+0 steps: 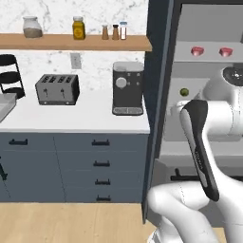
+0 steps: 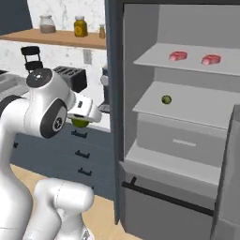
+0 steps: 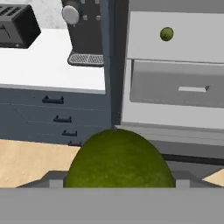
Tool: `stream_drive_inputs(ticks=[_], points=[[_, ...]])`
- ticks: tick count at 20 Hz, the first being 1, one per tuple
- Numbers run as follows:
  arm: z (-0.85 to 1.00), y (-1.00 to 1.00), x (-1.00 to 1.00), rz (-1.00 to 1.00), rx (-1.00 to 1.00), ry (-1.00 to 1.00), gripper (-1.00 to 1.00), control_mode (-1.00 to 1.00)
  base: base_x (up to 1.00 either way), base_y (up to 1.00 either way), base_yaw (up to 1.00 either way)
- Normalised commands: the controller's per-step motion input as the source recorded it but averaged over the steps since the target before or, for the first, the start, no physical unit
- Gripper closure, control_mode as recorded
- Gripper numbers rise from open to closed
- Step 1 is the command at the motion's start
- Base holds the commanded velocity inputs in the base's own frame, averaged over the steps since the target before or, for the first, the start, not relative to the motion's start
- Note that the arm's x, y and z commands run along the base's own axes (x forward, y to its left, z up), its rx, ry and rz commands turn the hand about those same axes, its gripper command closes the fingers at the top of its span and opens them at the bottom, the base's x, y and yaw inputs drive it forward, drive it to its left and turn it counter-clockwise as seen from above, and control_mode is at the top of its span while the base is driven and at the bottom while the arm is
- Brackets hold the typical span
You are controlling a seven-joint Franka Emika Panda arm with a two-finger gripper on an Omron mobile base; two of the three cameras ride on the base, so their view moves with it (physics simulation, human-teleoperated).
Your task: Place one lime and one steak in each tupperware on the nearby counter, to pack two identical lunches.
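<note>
An open fridge [image 2: 187, 117] fills the right half of the right base view, its shelves holding most of the lunch goods. Two steak pieces sit side by side on the top shelf, one [image 2: 178, 56] left of the other [image 2: 211, 59], slightly apart. A lone lime [image 2: 166, 99] rests on the shelf below them, near that shelf's left end; it also appears at the upper right of the hand view [image 3: 166, 33], above a closed grey drawer [image 3: 179, 85].

A second lime [image 3: 119, 159] bulges at bottom centre of the hand view, wedged between the gripper's [image 3: 118, 181] two tips, which are closed against its sides. In the right base view the same lime [image 2: 80, 123] peeks out green beneath the white hand, left of centre, in front of the blue-grey cabinets.

At the left edge of the left base view, the corner of a light-grey tupperware [image 1: 4, 107] sits on the white counter [image 1: 76, 118]; its contents cannot be made out. A toaster [image 1: 57, 88] and a coffee machine [image 1: 127, 88] stand further right.
</note>
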Motion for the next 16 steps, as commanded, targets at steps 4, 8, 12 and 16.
stream_drive_inputs(ticks=[4, 8, 12, 16], points=[[0.0, 0.0, 0.0, 0.0, 0.0, 0.0, 1.0, 1.0, 0.19, 1.0, 0.3], [0.0, 0.0, 0.0, 0.0, 0.0, 0.0, 1.0, 1.0, 0.32, 1.0, 0.25], [0.0, 0.0, 0.0, 0.0, 0.0, 0.0, 1.0, 1.0, 0.8, 1.0, 0.14], [0.0, 0.0, 0.0, 0.0, 0.0, 0.0, 1.0, 1.0, 1.0, 1.0, 0.03]])
